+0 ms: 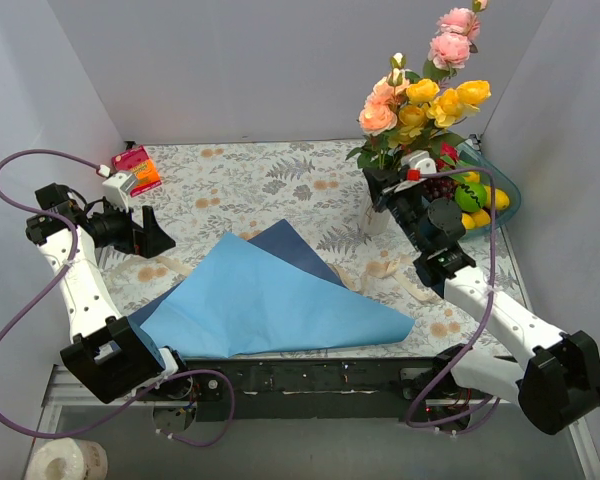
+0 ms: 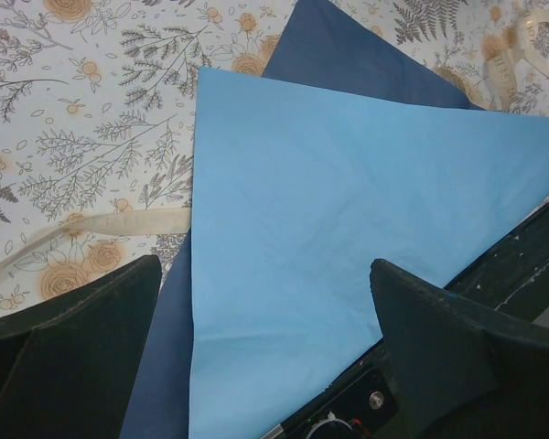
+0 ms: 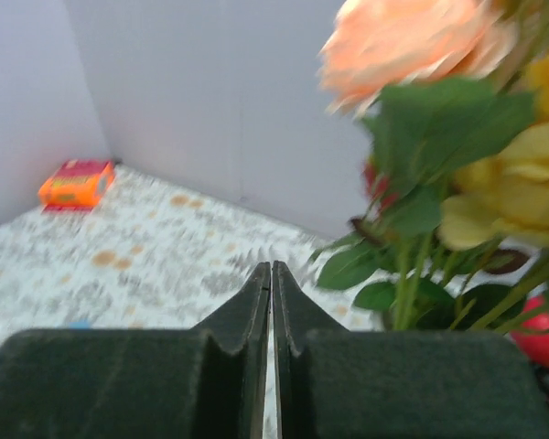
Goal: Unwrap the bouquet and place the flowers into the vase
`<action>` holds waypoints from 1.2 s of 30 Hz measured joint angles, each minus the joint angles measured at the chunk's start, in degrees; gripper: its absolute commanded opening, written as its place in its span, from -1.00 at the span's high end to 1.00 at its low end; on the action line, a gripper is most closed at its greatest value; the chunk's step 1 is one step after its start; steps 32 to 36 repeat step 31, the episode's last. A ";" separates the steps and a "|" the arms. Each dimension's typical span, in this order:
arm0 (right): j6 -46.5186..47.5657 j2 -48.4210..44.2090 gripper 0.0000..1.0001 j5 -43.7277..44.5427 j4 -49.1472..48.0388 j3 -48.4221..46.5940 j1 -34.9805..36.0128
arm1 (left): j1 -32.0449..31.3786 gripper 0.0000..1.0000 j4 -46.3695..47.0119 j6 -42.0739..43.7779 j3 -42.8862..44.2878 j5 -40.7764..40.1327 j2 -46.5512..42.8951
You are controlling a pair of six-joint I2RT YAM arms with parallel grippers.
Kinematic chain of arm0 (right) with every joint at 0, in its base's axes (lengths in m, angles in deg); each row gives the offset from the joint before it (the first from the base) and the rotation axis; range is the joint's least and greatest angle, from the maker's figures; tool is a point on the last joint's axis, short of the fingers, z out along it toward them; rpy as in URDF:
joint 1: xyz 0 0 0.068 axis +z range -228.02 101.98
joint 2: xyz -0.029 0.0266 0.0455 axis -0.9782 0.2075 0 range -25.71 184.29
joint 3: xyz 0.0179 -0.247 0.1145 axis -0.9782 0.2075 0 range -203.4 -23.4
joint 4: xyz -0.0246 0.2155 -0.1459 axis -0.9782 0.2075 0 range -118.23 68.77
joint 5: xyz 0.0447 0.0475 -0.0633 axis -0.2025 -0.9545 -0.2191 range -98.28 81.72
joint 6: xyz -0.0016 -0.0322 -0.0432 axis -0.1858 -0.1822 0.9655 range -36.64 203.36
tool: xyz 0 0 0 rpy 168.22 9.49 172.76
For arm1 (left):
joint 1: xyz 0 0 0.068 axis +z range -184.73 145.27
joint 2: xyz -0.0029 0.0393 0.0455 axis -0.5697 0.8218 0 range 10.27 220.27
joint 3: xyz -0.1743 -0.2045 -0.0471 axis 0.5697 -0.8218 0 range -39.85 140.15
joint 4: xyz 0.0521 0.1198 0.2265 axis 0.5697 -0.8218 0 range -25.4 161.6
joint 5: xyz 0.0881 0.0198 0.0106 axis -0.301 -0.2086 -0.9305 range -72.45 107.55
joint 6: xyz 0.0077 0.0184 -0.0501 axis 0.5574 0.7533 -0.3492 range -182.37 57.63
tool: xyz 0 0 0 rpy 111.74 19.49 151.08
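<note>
ease rt gripper [image 3: 271,274], clenched on nothing, back from flowers [image 1: 420,100] standing upright at back right, prob. in vase [image 1: 377,222] (mostly hidden); mind leaves [image 3: 439,119] just beside it. leave left gripper [image 2: 265,265], splayed wide & empty, over lt-blue wrapping paper [image 1: 280,305].

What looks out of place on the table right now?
Only the leftover wrapping: light blue paper sprawls over a dark blue sheet near the front edge, and the cream ribbon lies loose beside it. The flowers stand upright.
</note>
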 measured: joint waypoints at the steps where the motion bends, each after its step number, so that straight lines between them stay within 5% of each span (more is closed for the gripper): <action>1: 0.02 -1.01 0.52 -1.31 1.79 0.87 0.31 | 0.00 -0.96 -0.04 -0.02 0.00 0.13 0.00; 4: 0.13 -3.13 0.00 -4.76 9.77 1.86 0.96 | 0.00 -0.96 0.04 -0.55 0.00 0.59 0.00; 12: -3.93 -5.62 -0.22 -1.22 36.85 1.62 1.29 | 0.00 -0.96 3.72 -4.81 -1.57 1.86 -1.64; 13: -5.11 -6.99 -0.40 -0.31 39.50 1.90 1.29 | 0.00 -0.97 4.44 -5.73 -2.25 1.81 -2.36; 14: -6.10 -8.50 -0.84 0.50 41.53 2.21 1.29 | 0.02 -0.96 4.92 -6.45 -2.69 1.77 -2.97; 21: -12.17 -23.34 -0.93 3.15 50.99 3.26 1.31 | 0.00 -0.96 7.32 -11.13 -3.13 2.86 -4.74; 36: -12.26 -24.04 -0.96 4.57 60.37 -2.12 1.31 | 0.04 -0.96 15.17 -20.00 -8.07 2.69 -8.31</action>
